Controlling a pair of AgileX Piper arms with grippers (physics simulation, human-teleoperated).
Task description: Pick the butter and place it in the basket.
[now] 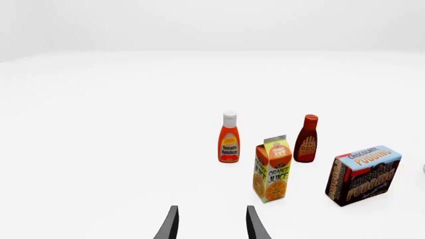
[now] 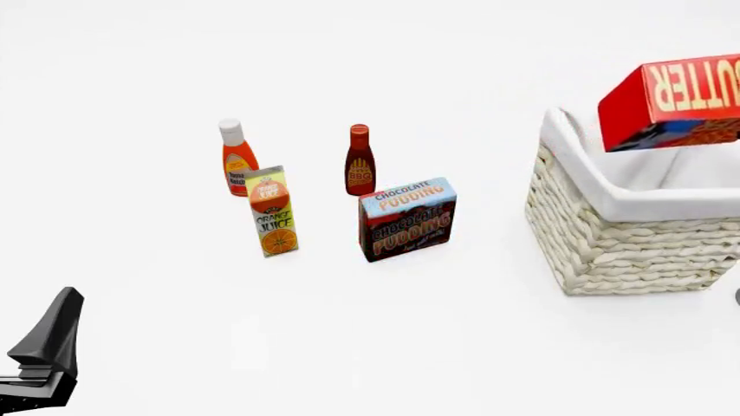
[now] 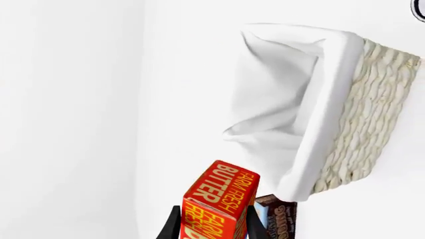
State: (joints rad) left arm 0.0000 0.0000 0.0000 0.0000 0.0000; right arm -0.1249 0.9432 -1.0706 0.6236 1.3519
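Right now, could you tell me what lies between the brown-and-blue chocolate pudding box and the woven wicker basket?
Nothing: in the front view, only bare white table separates the brown-and-blue chocolate pudding box from the cream woven wicker basket.

Front view: I am looking forward and down from above and behind my arms, taking in the whole table (image 2: 382, 347); my left gripper's finger is showing at the lower left corner.
Left wrist view: I am looking low along my left gripper (image 1: 211, 223), facing the ketchup bottle (image 1: 229, 138), orange juice carton (image 1: 272, 169), BBQ bottle (image 1: 307, 139) and pudding box (image 1: 364, 174) from some way off.
Right wrist view: I am looking down along my right gripper (image 3: 211, 224), close above the basket (image 3: 371, 114), the butter (image 3: 216, 201) filling the near edge.
Shared: front and left wrist views are both showing the four groceries; front and right wrist views are both showing basket (image 2: 630, 234), butter (image 2: 677, 100) and pudding box (image 2: 407, 218).
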